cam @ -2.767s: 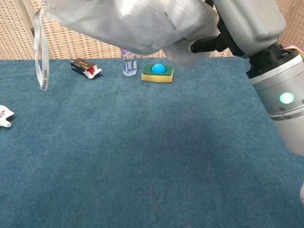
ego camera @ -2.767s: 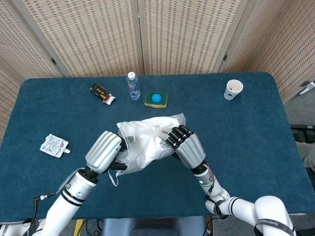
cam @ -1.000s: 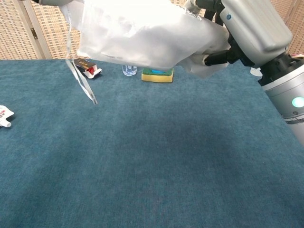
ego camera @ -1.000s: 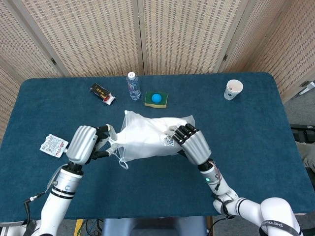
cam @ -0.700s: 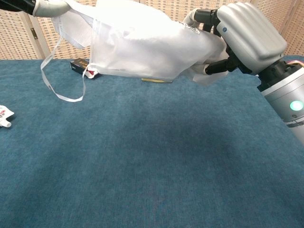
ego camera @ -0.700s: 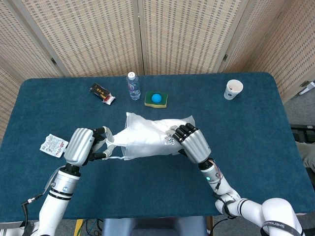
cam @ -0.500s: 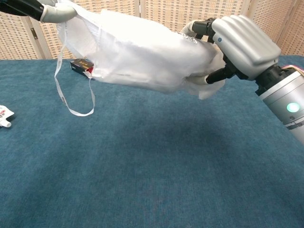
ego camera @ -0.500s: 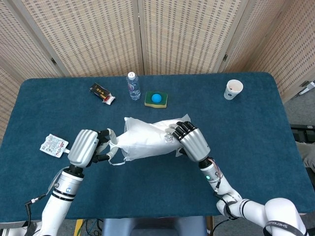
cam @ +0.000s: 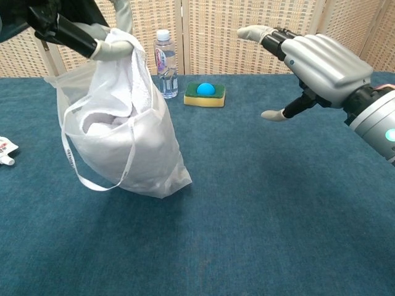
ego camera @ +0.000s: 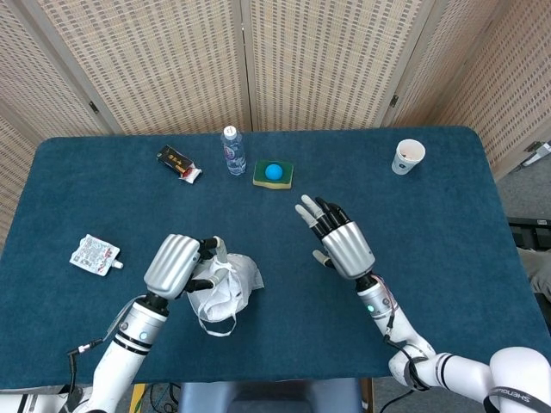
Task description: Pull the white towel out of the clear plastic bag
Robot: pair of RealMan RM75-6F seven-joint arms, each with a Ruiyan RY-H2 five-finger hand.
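Towel not yet pulled out of the bag

The clear plastic bag [cam: 126,145] is held up at its top by the left hand [ego camera: 178,265], the white towel [cam: 102,123] is seen inside; the right hand [cam: 315,58] is spread wide, empty, well apart

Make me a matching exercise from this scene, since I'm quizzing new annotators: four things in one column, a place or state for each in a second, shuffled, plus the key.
Things:
1. clear plastic bag
2. right hand
3. paper cup
4. blue ball

States or places:
A. sits on the yellow-green sponge
B. fingers spread, holding nothing
C. hangs from the left hand, white towel inside
D. stands near the table's far right corner

Pairs: 1-C, 2-B, 3-D, 4-A
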